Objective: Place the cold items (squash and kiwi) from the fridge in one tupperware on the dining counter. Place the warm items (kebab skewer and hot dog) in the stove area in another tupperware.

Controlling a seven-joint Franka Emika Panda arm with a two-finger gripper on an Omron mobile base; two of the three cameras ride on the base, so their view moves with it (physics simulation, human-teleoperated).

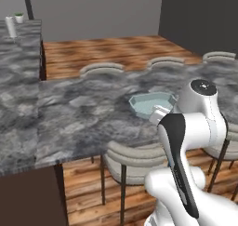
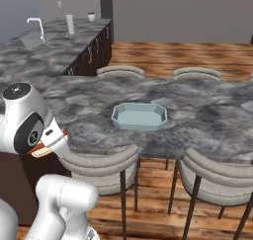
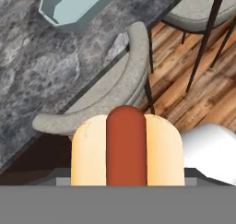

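A hot dog (image 3: 125, 149), a red sausage in a pale bun, sits at the bottom of the hand view and hides the finger tips. In the right base view a sliver of the hot dog (image 2: 40, 151) shows under my gripper (image 2: 48, 144), which is shut on it near the counter's front edge. One pale blue tupperware (image 2: 139, 116) stands empty on the grey marble dining counter (image 2: 207, 105), ahead of the gripper. The same tupperware (image 1: 151, 104) sits just beyond my arm in the left base view, and the tupperware (image 3: 73, 4) lies at the top of the hand view.
Grey stools (image 2: 99, 167) are tucked under the near edge of the counter, and more stools (image 2: 121, 71) line the far side. A sink with a faucet (image 2: 34, 24), a white cylinder (image 2: 70, 22) and a small plant (image 2: 91, 16) stand on the back left counter. The floor (image 2: 183, 54) is wood.
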